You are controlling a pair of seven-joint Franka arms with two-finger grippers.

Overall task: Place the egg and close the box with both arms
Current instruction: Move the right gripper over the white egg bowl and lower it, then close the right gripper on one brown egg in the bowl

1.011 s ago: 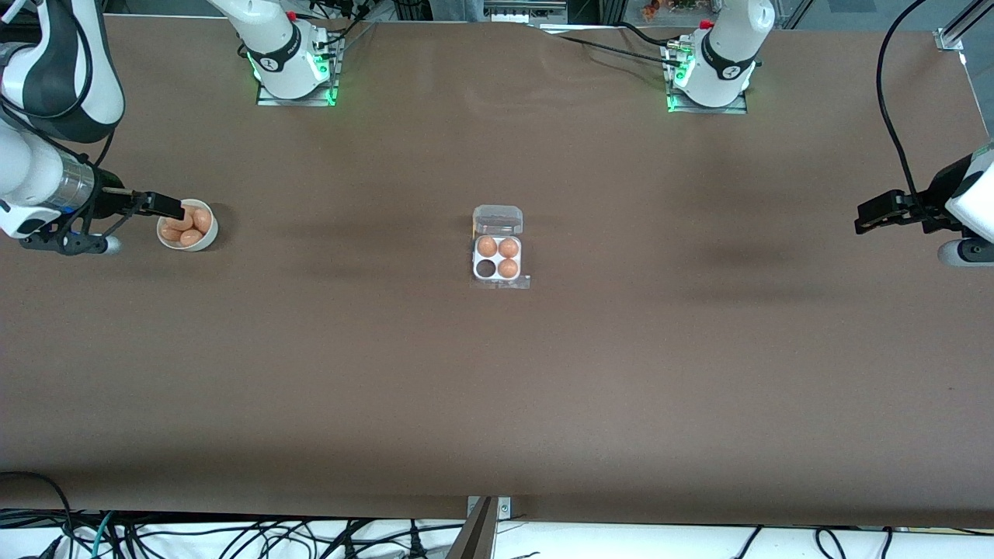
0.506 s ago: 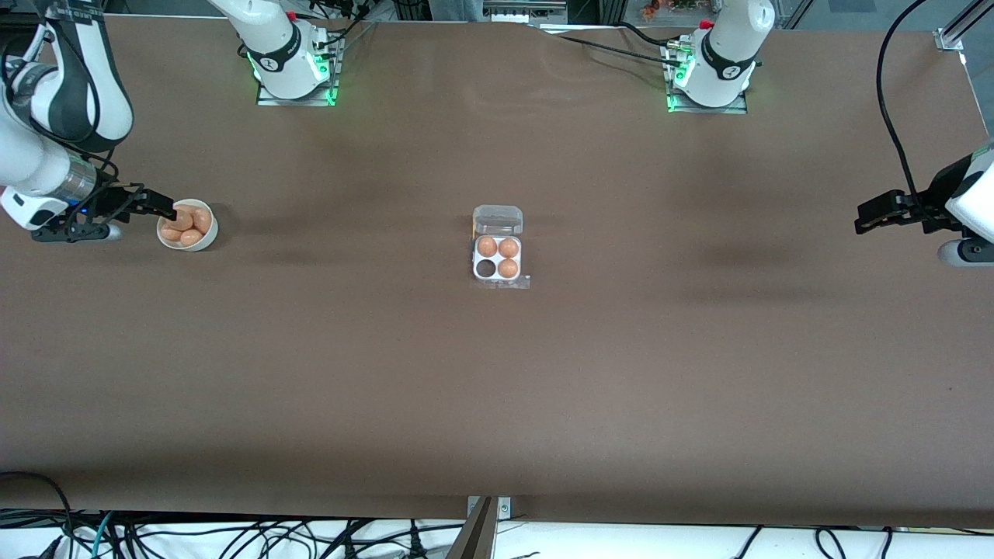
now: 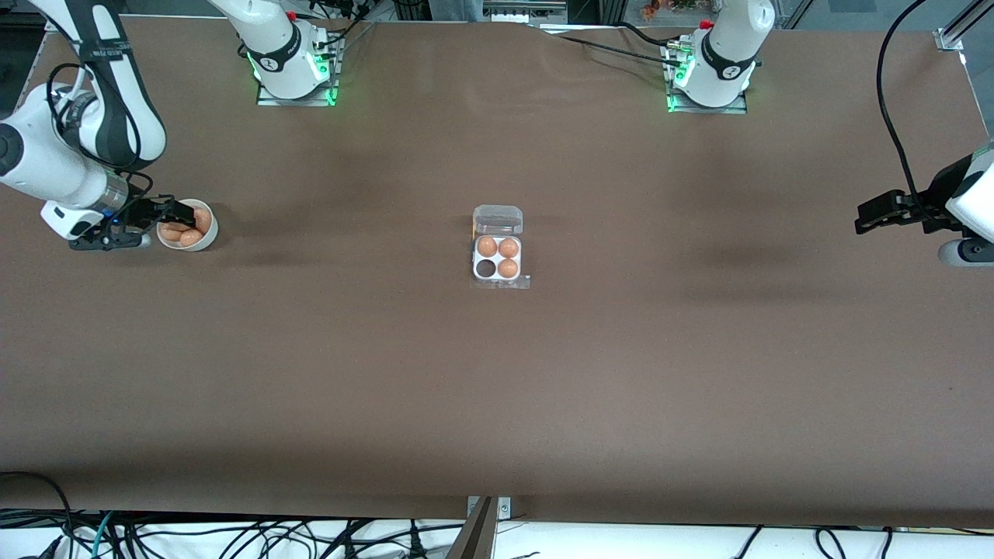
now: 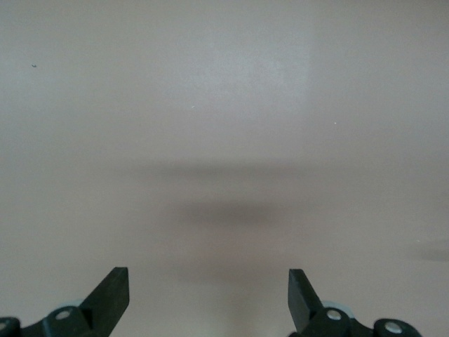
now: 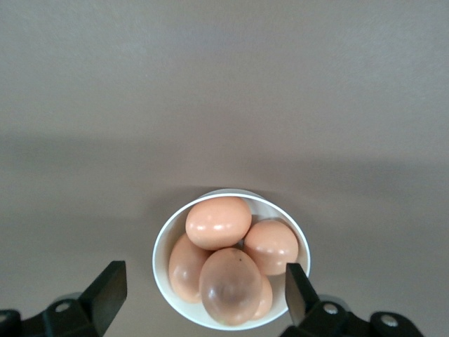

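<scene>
On the wide brown worktop (image 3: 497, 388) the waiting left gripper (image 3: 874, 213) hangs with jaws spread, the right gripper (image 5: 200, 291) hovers, jaws spread and empty, over the round white bowl (image 5: 163, 261) of orange-brown eggs (image 5: 218, 222), and the small clear-plastic box (image 3: 498, 262) lies mid-worktop, lid open, one cell unfilled, so everything remains

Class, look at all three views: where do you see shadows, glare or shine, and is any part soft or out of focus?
Front view: soft dark smudges of shadow on the table near the box, whose clear lid glints. Left wrist view: one blurred shadow on bare table between the open left hand. Right wrist view: eggs in the bowl shine; a broad shadow band crosses the table.
</scene>
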